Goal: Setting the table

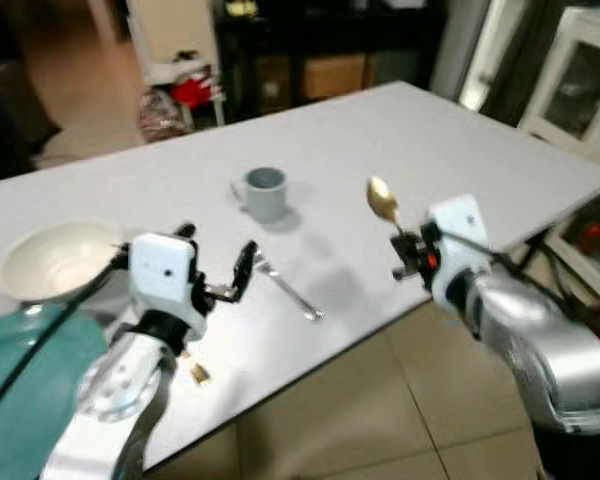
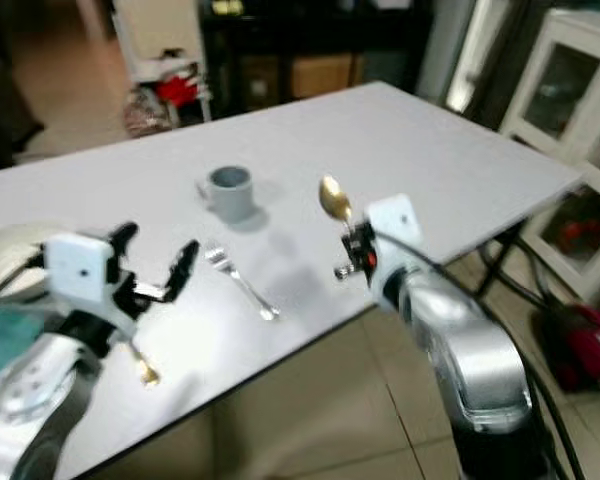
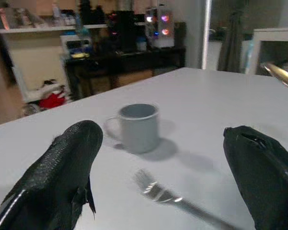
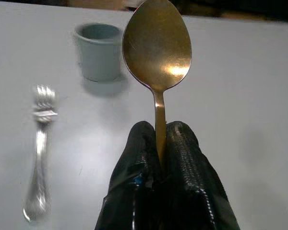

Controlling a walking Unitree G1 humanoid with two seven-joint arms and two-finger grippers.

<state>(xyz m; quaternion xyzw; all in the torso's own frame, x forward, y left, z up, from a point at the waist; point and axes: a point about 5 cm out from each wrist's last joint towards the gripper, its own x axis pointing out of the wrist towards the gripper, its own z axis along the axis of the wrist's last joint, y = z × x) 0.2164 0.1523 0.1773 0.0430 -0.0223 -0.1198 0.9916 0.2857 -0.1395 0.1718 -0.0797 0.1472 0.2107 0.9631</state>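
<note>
White table (image 1: 460,140) w/ a grey mug (image 1: 265,192) near its centre, handle pointing left. Silver fork (image 1: 288,288) lies flat nearer the front edge, tines toward the mug, handle angled to the near right. Cream bowl (image 1: 55,258) sits far left on the table, teal plate (image 1: 30,385) just in front of it at the near left corner.

Right gripper (image 4: 159,143) pinches a gold spoon (image 4: 157,45) by the handle, fingers (image 4: 185,158) closed tight on it; spoon is nearly level, bowl end forward, held above the table right of the fork & mug. In the head views the spoon bowl (image 1: 382,199) sits just above the right wrist.

Left gripper (image 1: 216,262) hovers well above the table, left of the fork, fingers (image 3: 62,167) spread wide w/ nothing between them. Through the gap the left wrist view shows mug & fork tines ahead.

Small gold-coloured item (image 1: 199,374) lies on the table near the front edge, under the left arm; too blurred to ID.

Beyond the table: tan tile floor (image 1: 410,400), dark shelving (image 3: 125,57) at the far side, white cabinet (image 1: 580,75) at far right.
</note>
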